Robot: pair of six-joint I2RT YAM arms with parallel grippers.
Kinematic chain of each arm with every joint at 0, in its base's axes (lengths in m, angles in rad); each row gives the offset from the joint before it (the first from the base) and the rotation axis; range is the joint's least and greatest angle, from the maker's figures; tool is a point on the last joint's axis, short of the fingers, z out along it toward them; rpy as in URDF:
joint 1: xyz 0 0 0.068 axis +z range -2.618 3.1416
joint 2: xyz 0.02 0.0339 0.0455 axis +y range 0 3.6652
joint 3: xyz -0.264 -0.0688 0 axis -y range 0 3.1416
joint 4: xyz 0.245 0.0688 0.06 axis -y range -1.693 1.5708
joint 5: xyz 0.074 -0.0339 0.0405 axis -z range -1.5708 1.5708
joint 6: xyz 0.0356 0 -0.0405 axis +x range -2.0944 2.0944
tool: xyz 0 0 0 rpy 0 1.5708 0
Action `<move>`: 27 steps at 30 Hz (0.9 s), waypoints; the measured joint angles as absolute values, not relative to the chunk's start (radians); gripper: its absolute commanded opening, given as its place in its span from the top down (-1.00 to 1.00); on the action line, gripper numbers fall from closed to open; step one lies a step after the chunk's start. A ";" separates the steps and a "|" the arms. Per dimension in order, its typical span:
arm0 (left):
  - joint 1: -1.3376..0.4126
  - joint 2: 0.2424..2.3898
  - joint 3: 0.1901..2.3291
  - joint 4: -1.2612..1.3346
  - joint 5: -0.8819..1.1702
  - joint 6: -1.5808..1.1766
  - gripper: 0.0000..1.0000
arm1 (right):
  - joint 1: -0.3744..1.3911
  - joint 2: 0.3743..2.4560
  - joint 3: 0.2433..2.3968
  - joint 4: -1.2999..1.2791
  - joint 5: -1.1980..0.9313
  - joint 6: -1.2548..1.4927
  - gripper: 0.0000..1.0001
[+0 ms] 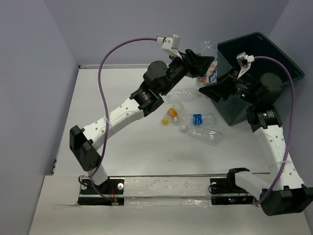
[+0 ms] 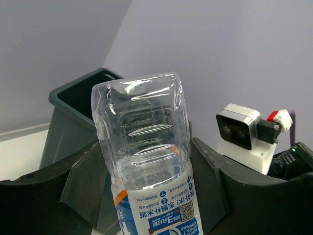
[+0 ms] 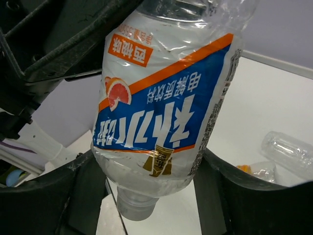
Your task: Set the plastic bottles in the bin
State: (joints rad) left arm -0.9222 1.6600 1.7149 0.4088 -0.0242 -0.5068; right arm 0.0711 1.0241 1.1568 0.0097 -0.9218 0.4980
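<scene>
A clear bottle with a blue-white label (image 1: 212,74) hangs in the air just left of the dark green bin (image 1: 274,54). My left gripper (image 1: 203,64) is opening round it. In the left wrist view (image 2: 142,186) the bottle (image 2: 139,142) fills the gap, base away, with the bin (image 2: 73,103) behind. My right gripper (image 1: 216,87) closes round it. In the right wrist view (image 3: 146,191) the bottle (image 3: 161,103) touches both fingers, neck down. Several more bottles lie on the table: a clear one (image 1: 186,94), an orange-and-yellow one (image 1: 171,113), a blue-labelled one (image 1: 198,118) and another clear one (image 1: 203,134).
The bin stands tilted at the back right corner against the purple walls. The right arm's wrist (image 1: 269,88) is over the bin's near side. Purple cables loop above both arms. In the right wrist view a clear bottle (image 3: 288,152) lies on the white table below.
</scene>
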 measured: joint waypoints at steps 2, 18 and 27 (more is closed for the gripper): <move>-0.915 1.660 1.703 0.412 -0.033 -0.510 -0.85 | 0.080 1.034 1.158 0.017 -0.918 0.506 0.20; -0.896 1.479 1.596 0.244 -0.165 -0.380 -0.98 | 0.079 1.095 1.245 0.023 -0.628 0.574 0.56; -0.888 1.251 1.368 0.168 -0.309 -0.341 -0.98 | 0.067 1.148 1.520 -0.146 -0.130 0.368 0.55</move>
